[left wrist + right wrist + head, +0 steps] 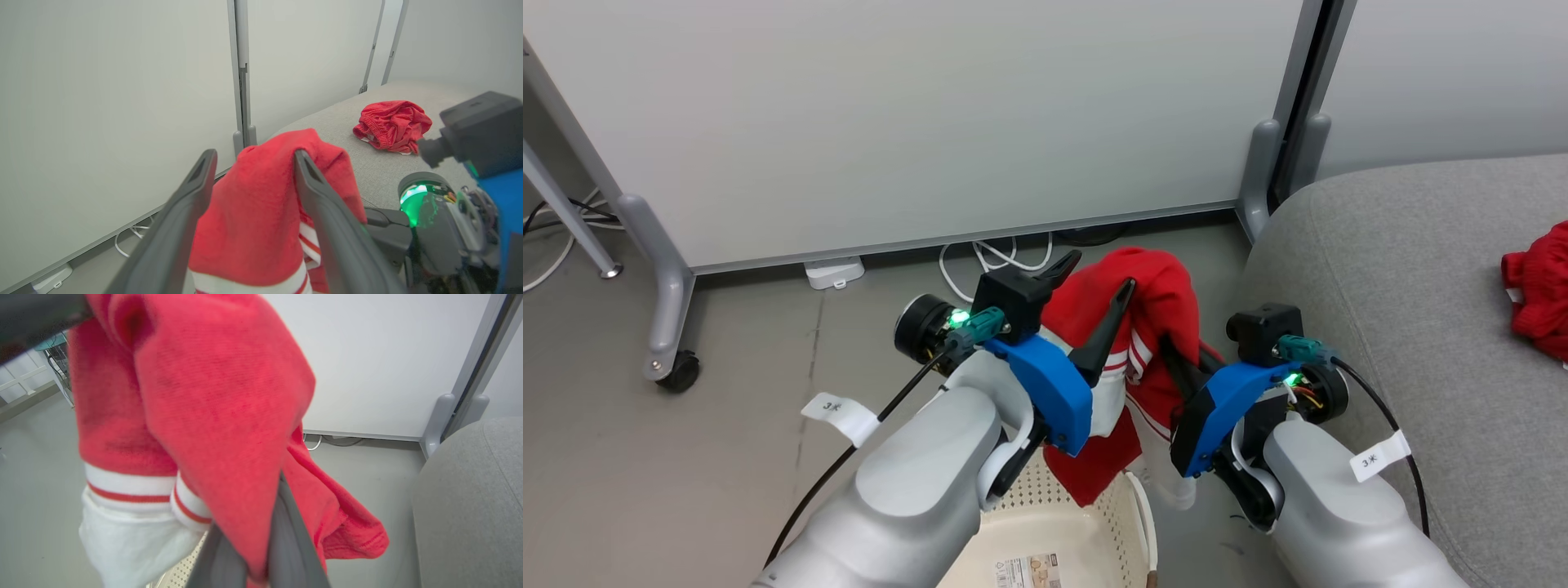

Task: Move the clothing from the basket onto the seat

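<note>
- the right pincer [1170,347] is closed tight on the striped jersey [1160,302], pinching a fold near its top. the cloth hangs from there, its lower hem dangling just over the basket [1134,506] rim.
- the left pincer [1094,278] stands wide open. the jersey lies between its fingers and drapes over one of them, unclamped.
- the plain red garment [1539,286] already lies bunched on the sofa [1405,269], so this looks like the last piece, roughly midway through its carry.
- to do it well, draw the left fingers clear of the drape first, or the cloth may snag and drag. then carry with the right arm alone, high enough for the hem to pass the sofa's rounded edge.
- set it down well in from that edge, near the other garment, so it cannot slide to the floor [752,392].
- the sofa is near on the right with plenty of open cushion. the partition panel [931,122] and its foot [1262,163] stand just ahead, so swing sideways rather than forward.
</note>
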### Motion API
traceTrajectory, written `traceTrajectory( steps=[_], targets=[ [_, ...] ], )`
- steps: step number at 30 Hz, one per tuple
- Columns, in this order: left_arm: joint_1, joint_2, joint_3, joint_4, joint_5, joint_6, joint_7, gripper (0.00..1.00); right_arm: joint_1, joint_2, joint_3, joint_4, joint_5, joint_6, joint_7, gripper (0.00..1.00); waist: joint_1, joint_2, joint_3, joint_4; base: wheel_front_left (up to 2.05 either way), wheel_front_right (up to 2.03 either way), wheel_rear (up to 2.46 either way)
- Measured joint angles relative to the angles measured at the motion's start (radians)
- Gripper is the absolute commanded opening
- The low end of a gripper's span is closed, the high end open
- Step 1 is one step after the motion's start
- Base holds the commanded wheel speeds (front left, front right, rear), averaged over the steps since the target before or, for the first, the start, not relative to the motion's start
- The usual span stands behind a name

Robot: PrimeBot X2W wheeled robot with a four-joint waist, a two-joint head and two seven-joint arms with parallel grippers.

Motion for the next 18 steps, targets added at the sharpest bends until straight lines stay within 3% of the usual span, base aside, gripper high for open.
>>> traceTrajectory(
  steps=[12, 18],
  targets=[
    [0.142, 0.065, 0.065, -0.044, -0.035, 0.014, -0.077, 1.00, -0.028, -0.001, -0.058, 0.039, 0.000, 0.000, -0.036, 0.00, 0.0000, 0.0000, 0.007, 0.004, 0.00, 0.00, 0.00],
    [0.241, 0.116, 0.149, -0.158, 0.021, 0.036, -0.082, 1.00, -0.033, -0.010, -0.104, 0.035, -0.021, 0.000, -0.044, 0.00, 0.0000, 0.0000, 0.013, 0.004, 0.00, 0.00, 0.00]
  ],
)
